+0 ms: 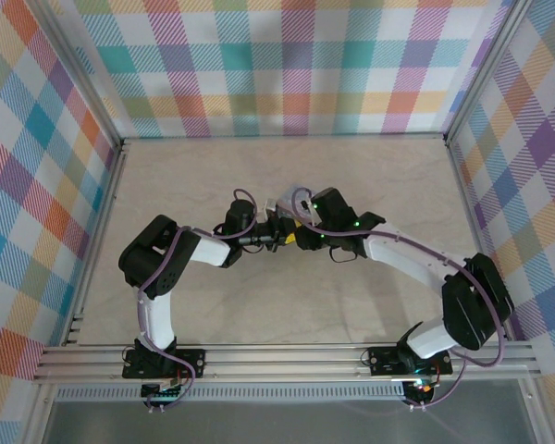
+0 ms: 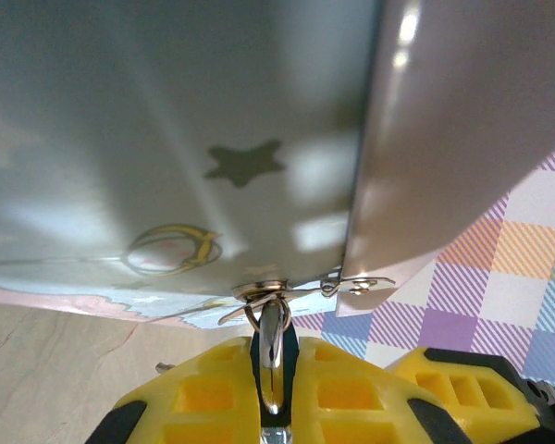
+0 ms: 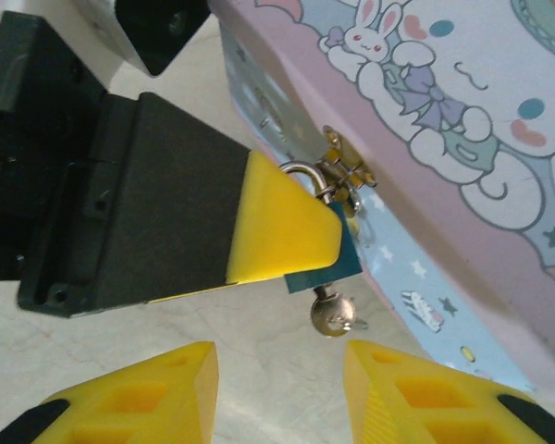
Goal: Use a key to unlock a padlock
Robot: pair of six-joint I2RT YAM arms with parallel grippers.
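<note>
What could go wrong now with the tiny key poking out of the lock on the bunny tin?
The key is tiny and shiny, and the right gripper hangs open just short of it, so closing might miss it or knock it crooked. The left gripper pinches the padlock, which hangs from the clasp on the tin. Twisting the key could turn the padlock in that grip or tug the tin.

Two arms of white tubes and black joints, the left arm (image 1: 157, 310) and right arm (image 1: 412, 259), stand on black bases bolted to the aluminium rail (image 1: 287, 356). Purple cables loop along both. Farthest from the rail, yellow fingers (image 3: 139, 398) with square hollows cap black wedge-shaped mounts.
</note>
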